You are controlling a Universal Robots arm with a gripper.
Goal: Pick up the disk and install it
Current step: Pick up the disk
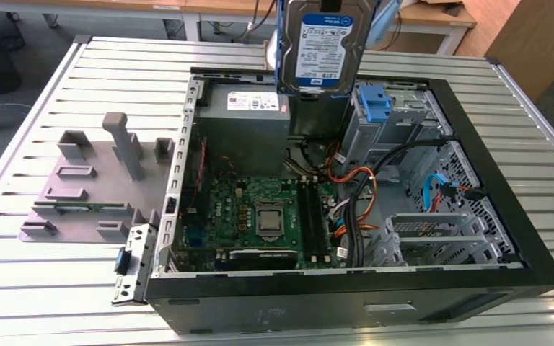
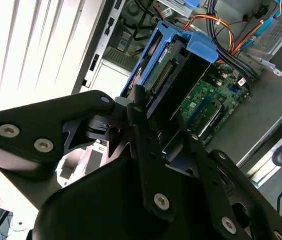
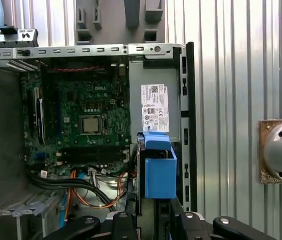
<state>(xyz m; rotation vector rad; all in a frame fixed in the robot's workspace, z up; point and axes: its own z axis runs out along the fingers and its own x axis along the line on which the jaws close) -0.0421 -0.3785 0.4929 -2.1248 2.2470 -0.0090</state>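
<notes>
Ribbed metal bench [image 1: 84,72] carried the open computer case [image 1: 508,238], laid on its side, I judged, so the bays faced upward; my end effector [image 2: 158,107] was clamped on the disk [image 1: 323,43]; it hung upright between the fingers, above the gap between the power-supply box [image 1: 248,115] and the drive cage, clear of the case; likely oriented for a straight descent.

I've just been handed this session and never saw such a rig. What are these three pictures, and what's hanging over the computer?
One robot arm is at work. The exterior view looks on from off the arm; both wrist views come from cameras riding on the arm. The gripper is shut on the disk, a silver drive in a blue frame, held in the air above the open computer case. The case and a grey plastic stand sit on a slatted metal table.
</notes>
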